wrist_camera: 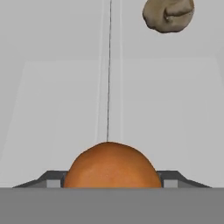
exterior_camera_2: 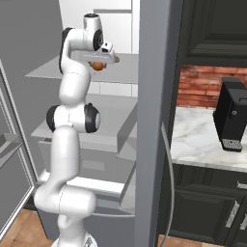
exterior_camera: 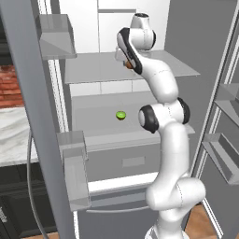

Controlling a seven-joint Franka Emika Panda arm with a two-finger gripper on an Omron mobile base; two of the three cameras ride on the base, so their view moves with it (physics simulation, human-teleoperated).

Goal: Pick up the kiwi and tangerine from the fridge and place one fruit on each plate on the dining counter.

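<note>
In the hand view, the bright-orange tangerine (wrist_camera: 111, 166) sits between my gripper's (wrist_camera: 111, 178) dark fingertips (wrist_camera: 52, 178), which press against its two sides. It rests on the upper glass shelf (exterior_camera: 93, 70) of the open fridge (exterior_camera: 84, 18). From the base, my gripper (exterior_camera_2: 102, 60) reaches over the tangerine (exterior_camera_2: 98, 66) on that shelf; the arm partly hides the tangerine (exterior_camera: 128, 65). The lime-green kiwi (exterior_camera: 121, 115) lies one shelf lower, apart from the hand. The plates and the dining counter are out of view.
A dull-brown lump (wrist_camera: 168, 15) lies farther back on the same shelf. Translucent door bins (exterior_camera: 56, 35) (exterior_camera: 74, 175) flank the opening, with a grey drawer (exterior_camera: 133, 161) below. A black coffee machine (exterior_camera_2: 231, 116) stands on the marble wall counter (exterior_camera_2: 198, 140) to the right.
</note>
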